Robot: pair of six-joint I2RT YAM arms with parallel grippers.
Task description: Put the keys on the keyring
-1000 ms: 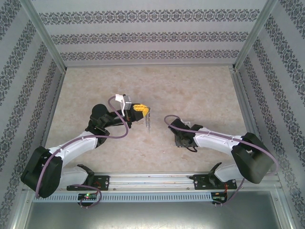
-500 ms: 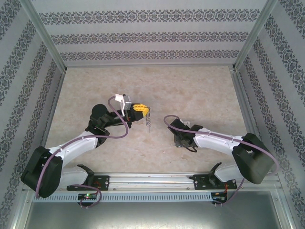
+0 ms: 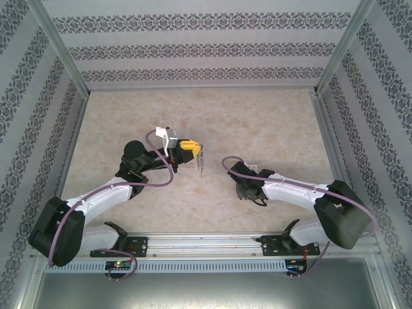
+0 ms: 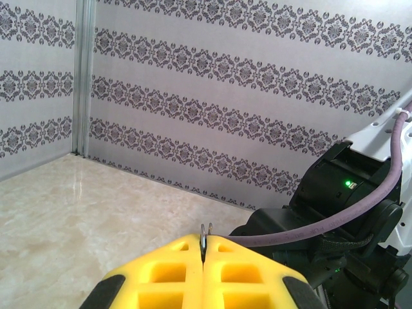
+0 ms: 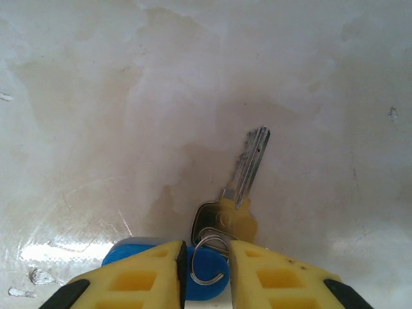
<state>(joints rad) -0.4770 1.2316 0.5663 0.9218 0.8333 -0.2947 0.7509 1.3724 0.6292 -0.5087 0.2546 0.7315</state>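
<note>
My left gripper (image 3: 196, 149) is raised above the table's middle, its yellow fingers (image 4: 161, 270) shut on the keyring (image 3: 200, 165). The thin grey loop hangs down below the fingertips, and its edge pokes up between them in the left wrist view (image 4: 204, 233). The key (image 5: 252, 161) lies flat on the table, silver blade pointing away, with a blue tag (image 5: 207, 269) and a small wire loop (image 5: 208, 259) at the near end. My right gripper (image 5: 207, 248) is down over that end. Its jaws stand slightly open, one on each side of the small wire loop. From above, the right wrist (image 3: 246, 187) hides the key.
The marble-patterned tabletop (image 3: 257, 122) is walled on three sides by patterned panels (image 3: 206, 48). The right arm's black body and purple cable (image 4: 335, 225) sit close in front of my left gripper. A metal rail (image 3: 206, 243) runs along the near edge.
My left gripper with the keyring has not moved. The right gripper has stayed over the key, almost still.
</note>
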